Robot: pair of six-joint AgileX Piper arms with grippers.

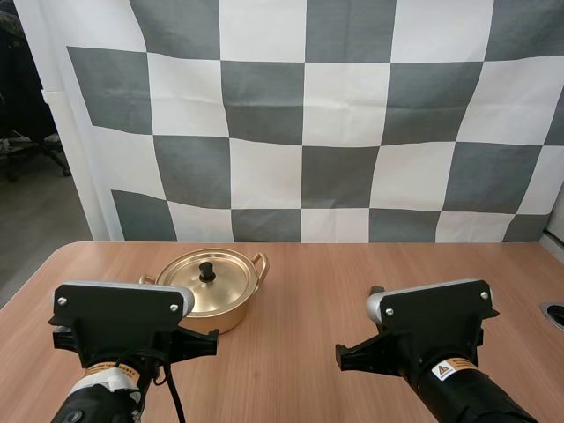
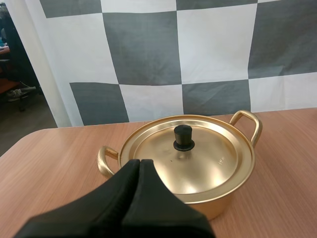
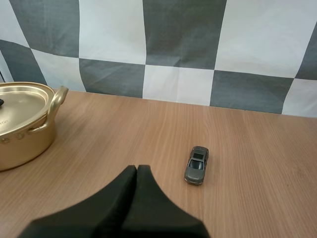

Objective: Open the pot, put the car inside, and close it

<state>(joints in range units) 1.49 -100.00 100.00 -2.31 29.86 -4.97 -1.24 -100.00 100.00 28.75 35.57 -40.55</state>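
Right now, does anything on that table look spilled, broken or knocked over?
Nothing stands out. The gold pot sits upright with its lid seated flat, the toy car stands on its wheels apart from it, and the left tool and right tool are shut, touching neither.

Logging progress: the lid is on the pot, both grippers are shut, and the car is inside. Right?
No: the car lies on the table, apart from the pot, as the right wrist view shows. The lid is on; the left gripper and right gripper are shut.
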